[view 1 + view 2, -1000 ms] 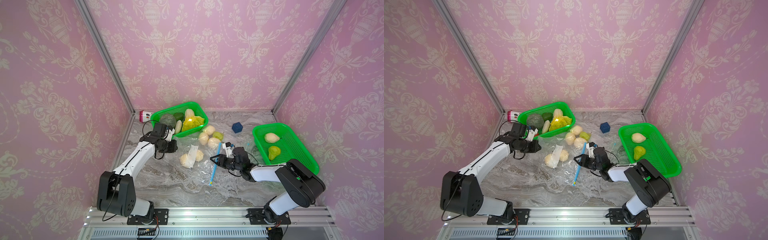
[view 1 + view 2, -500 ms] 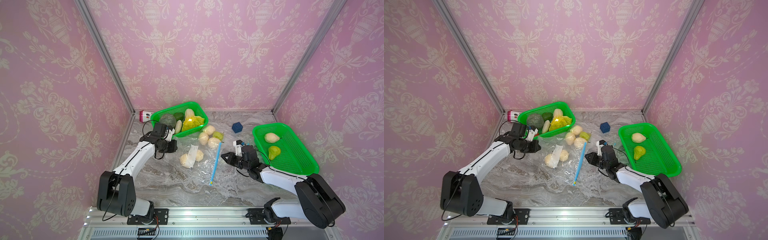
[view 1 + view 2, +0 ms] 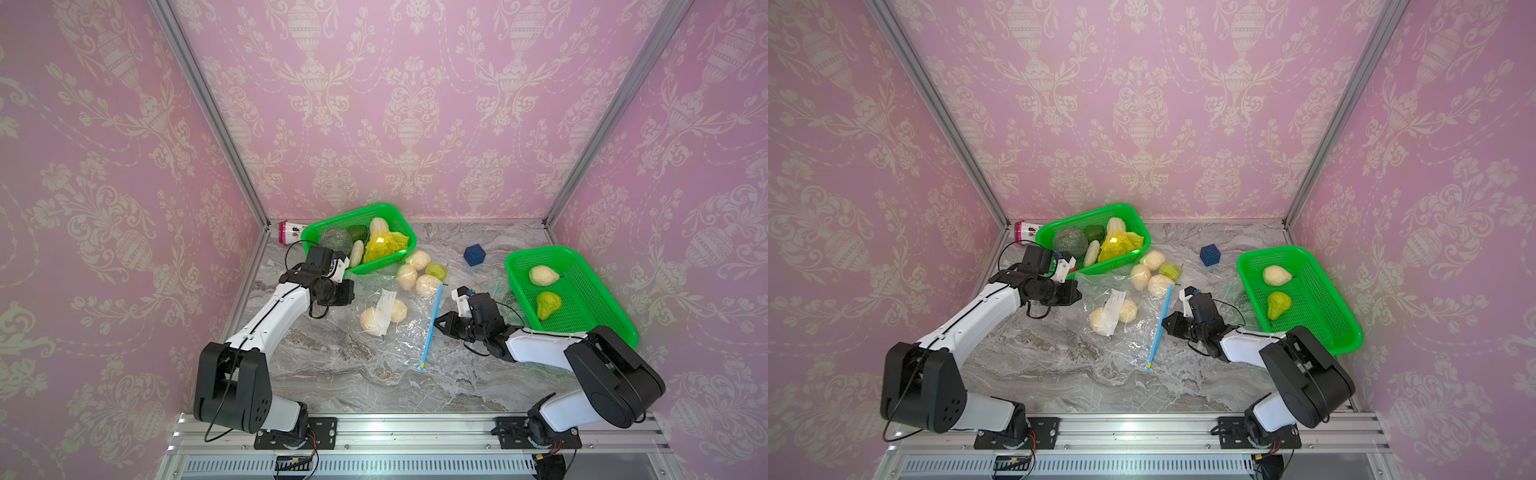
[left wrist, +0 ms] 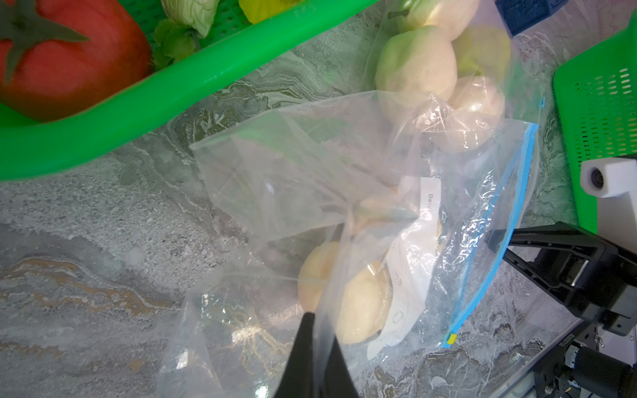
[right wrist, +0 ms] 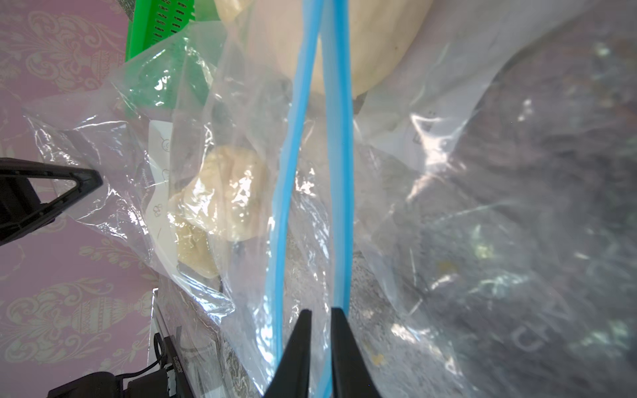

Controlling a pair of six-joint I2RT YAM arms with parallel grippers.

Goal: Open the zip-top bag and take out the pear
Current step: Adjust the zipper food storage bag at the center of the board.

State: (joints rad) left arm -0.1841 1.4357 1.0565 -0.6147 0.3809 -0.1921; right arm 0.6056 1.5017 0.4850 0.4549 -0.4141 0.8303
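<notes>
Zip-top bag (image 3: 402, 337): right gripper (image 3: 436, 322) (back again) pinches its seal (image 5: 340, 206).

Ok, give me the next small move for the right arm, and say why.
Probably draw the right fingers back, away from the pears, to widen the mouth. They are shut on one blue zip strip, which stands apart from the other strip, while the left fingers pinch the film of the zip-top bag.

Zip-top bag (image 3: 401, 337) on table (image 3: 332, 374), pear (image 3: 369, 321) in bag, basket (image 3: 592, 291) right
</notes>
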